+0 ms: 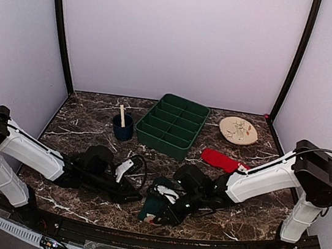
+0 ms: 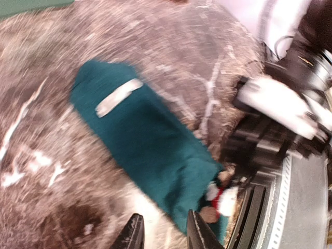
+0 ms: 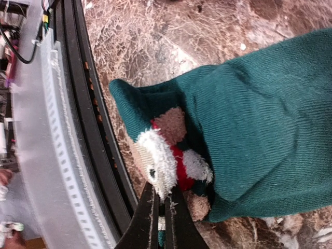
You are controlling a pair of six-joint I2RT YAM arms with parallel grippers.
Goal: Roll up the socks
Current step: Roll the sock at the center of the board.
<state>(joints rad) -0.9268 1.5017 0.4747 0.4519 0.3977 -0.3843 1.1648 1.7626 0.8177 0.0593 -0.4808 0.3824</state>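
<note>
The right fingers (image 3: 164, 194) were pressed together, seemingly pinching the white-and-red tuft at the near end of the teal sock (image 3: 249, 119), close to the near edge of the counter (image 1: 86, 119). From that pinch the sock's long axis ran toward the far side. The left fingers (image 2: 164, 218) stood narrowly apart and empty, just at the sock's near end, so both arms were within reach. The red sock (image 1: 220, 160) lay well apart, far-right, beside the right forearm. The green compartment tray (image 1: 150, 115), blue cup (image 1: 123, 128) and plate (image 1: 222, 127) stood farther back, out of the way.
</note>
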